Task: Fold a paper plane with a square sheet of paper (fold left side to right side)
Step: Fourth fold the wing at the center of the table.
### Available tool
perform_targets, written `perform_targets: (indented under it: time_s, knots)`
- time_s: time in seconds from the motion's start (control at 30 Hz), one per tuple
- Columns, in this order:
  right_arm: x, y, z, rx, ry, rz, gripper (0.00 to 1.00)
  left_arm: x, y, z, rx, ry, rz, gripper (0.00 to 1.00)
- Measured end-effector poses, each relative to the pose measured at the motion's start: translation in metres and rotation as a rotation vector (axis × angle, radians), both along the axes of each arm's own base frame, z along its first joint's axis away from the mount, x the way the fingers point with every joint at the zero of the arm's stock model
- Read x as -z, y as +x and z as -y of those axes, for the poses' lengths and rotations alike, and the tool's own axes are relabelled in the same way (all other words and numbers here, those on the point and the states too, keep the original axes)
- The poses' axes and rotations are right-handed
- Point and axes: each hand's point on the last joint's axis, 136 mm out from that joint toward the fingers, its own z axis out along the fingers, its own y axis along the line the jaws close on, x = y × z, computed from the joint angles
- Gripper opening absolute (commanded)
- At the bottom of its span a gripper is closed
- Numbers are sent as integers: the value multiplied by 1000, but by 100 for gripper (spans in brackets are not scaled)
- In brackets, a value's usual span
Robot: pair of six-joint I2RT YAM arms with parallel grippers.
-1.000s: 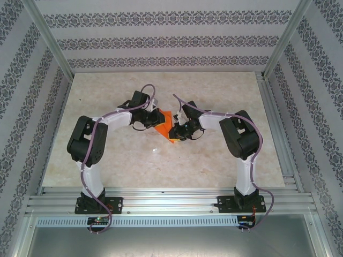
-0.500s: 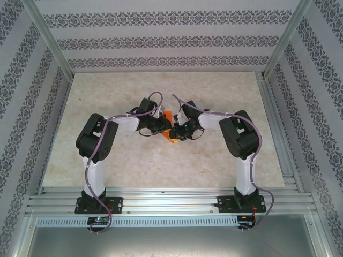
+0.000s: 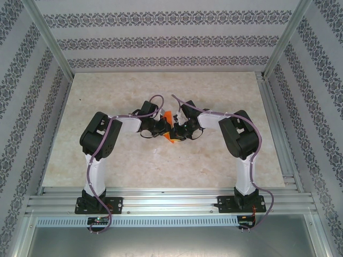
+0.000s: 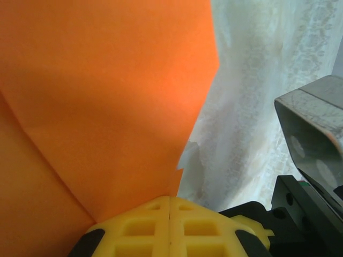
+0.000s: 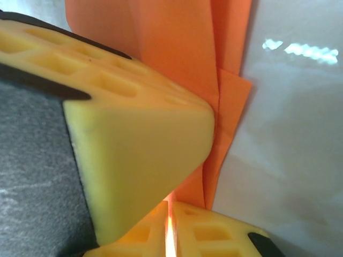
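Seen from above, the two arms bend toward each other and meet near the middle of the pale marbled tabletop (image 3: 225, 166). Between them lies the thin bright orange paper (image 3: 170, 139), mostly covered by the left gripper (image 3: 161, 127) and the right gripper (image 3: 178, 130). From this height I cannot tell how the jaws stand.

The wrist cameras give what the top view hides. At the left wrist, the left gripper (image 4: 170, 214) has its yellow ribbed fingertips (image 4: 139, 230) pressed together, with only a seam between them. The bright orange paper (image 4: 107, 96) rises just beyond them with one diagonal crease, and its edge comes down to the tips. Whether it is caught in the seam I cannot tell. A grey glossy housing (image 4: 316, 134) stands at the right.

At the right wrist, the right gripper (image 5: 169, 227) is almost closed and orange glows in the thin slit: it pinches the bright orange paper (image 5: 182, 64), which shows several stacked layers here. A thick yellow finger (image 5: 144, 144) of the other arm sits in front of the paper.
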Motion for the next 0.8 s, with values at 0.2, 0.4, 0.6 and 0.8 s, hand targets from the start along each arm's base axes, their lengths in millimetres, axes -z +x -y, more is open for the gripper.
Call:
perform_targets:
  time_s: [0.2,0.4,0.6,0.8]
  knots:
    - [1,0,0,0,-15,2,13,1,6,-2,17,30,0,3]
    - [1,0,-1,-2,-23,6,13,1,24,-8,26,44,12,4]
    - [1,0,-1,-3,-23,7,13,1,48,-23,11,58,46,5]
    - [1,1,-4,-7,-24,19,13,1,65,-37,3,61,64,6]
